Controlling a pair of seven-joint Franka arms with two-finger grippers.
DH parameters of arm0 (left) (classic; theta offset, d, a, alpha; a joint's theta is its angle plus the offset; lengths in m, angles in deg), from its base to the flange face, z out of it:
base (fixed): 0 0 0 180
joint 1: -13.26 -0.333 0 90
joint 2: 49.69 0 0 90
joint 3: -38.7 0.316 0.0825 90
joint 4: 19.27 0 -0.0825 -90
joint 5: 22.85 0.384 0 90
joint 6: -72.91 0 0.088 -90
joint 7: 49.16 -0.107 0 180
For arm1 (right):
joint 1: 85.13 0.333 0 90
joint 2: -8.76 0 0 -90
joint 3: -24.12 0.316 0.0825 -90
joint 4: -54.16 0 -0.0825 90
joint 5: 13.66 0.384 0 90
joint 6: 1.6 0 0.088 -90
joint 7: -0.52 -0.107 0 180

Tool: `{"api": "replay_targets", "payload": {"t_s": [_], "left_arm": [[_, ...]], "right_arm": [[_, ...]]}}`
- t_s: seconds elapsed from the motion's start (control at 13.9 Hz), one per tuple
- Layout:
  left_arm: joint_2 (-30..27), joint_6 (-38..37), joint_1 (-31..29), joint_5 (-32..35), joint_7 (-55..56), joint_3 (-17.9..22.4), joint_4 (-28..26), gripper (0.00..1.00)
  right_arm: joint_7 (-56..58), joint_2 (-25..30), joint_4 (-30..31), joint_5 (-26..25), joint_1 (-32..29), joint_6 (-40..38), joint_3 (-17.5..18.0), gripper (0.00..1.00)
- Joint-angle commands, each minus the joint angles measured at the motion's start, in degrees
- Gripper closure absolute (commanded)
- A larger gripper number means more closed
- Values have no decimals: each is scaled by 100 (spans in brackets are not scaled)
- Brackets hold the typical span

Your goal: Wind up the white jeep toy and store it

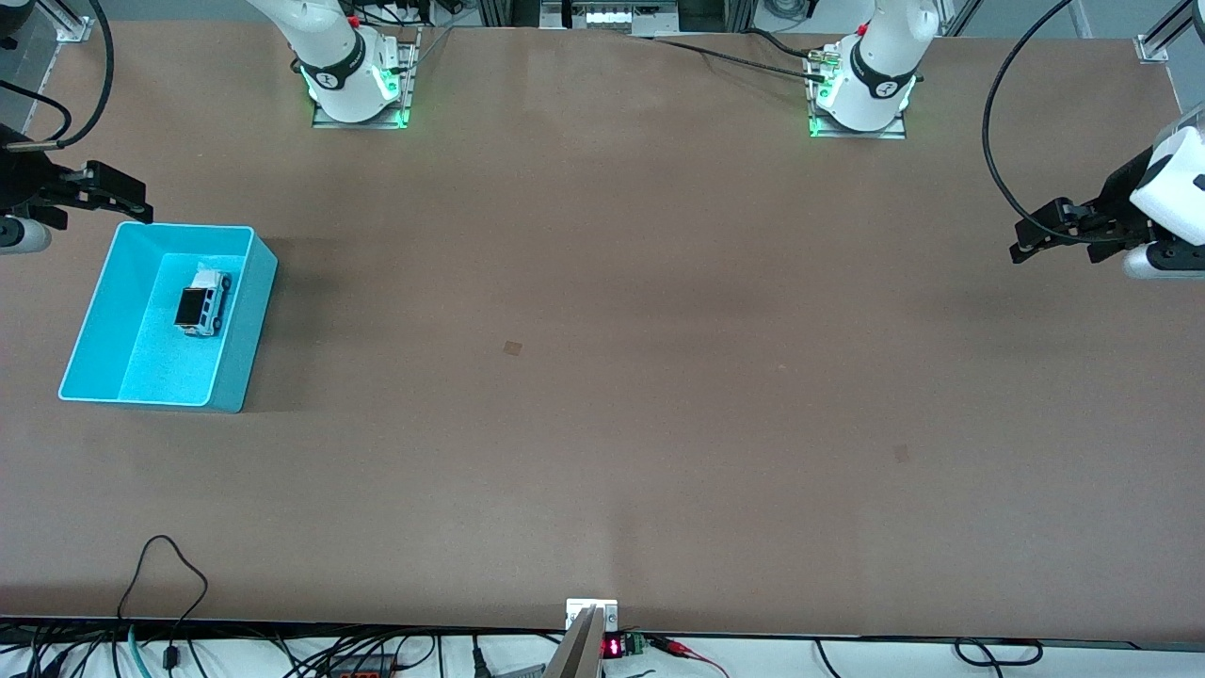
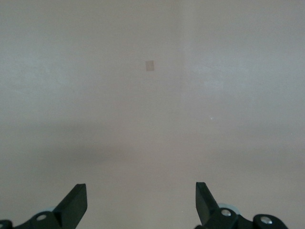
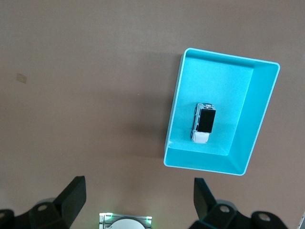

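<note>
The white jeep toy [image 1: 202, 302] with its black roof lies inside the turquoise bin [image 1: 94, 325] at the right arm's end of the table; the right wrist view shows the jeep [image 3: 204, 122] on the floor of the bin [image 3: 174, 109]. My right gripper [image 1: 118, 193] hangs open and empty in the air just off the bin's corner toward the robots' bases. My left gripper [image 1: 1036, 235] hangs open and empty over the left arm's end of the table. In its wrist view the left gripper [image 2: 141, 202] has only bare tabletop under it.
Both arm bases [image 1: 358, 89] [image 1: 861, 99] stand along the table's edge farthest from the front camera. Two small tape marks [image 1: 512, 347] [image 1: 901, 453] lie on the brown tabletop. Cables [image 1: 160, 584] hang at the edge nearest the front camera.
</note>
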Motion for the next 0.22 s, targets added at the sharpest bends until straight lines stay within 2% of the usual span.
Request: {"api": "replay_targets", "payload": {"t_s": [0.0, 0.14], "left_arm": [[-77, 12, -29, -24, -25, -4, -46, 0], [-77, 3, -29, -24, -25, -4, -46, 0]], "right_arm": [[-74, -14, -72, 32, -12, 22, 17, 0], [-74, -14, -72, 32, -12, 14, 17, 0]]}}
